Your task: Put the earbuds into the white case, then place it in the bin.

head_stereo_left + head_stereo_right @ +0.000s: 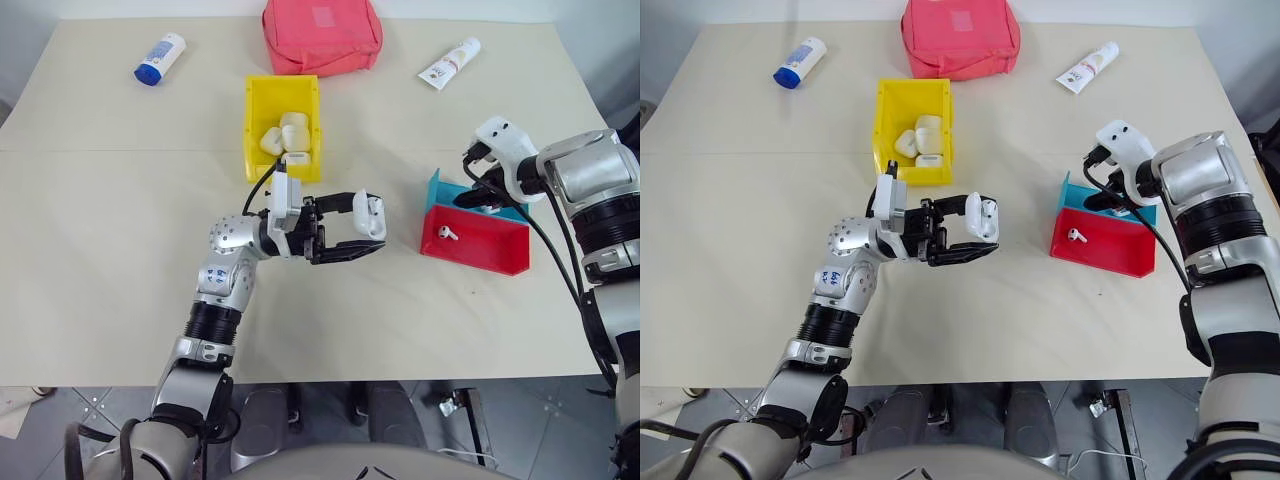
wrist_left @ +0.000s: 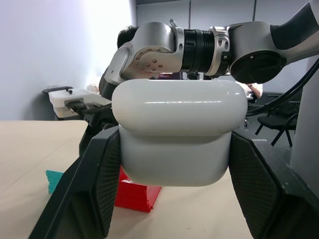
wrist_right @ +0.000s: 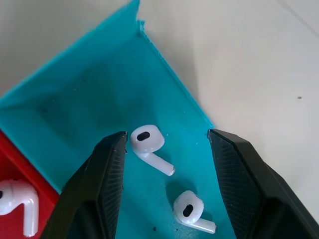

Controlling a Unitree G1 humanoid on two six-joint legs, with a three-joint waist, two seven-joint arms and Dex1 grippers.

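Observation:
My left gripper (image 1: 372, 226) is shut on the white case (image 1: 368, 214), held above the table's middle; in the left wrist view the case (image 2: 177, 134) sits squeezed between both black fingers. My right gripper (image 3: 167, 137) is open and reaches down into the teal tray (image 3: 84, 94), its fingers on either side of one earbud (image 3: 148, 144). A second earbud (image 3: 192, 211) lies just beside it in that tray. Another earbud (image 1: 447, 232) lies in the red tray (image 1: 485, 250). The yellow bin (image 1: 254, 120) stands behind the left gripper and holds several white cases (image 1: 284, 136).
A pink-red pouch (image 1: 322, 35) lies at the table's far edge behind the bin. A white bottle with a blue cap (image 1: 160, 58) is at the far left, a white tube with red print (image 1: 450, 62) at the far right.

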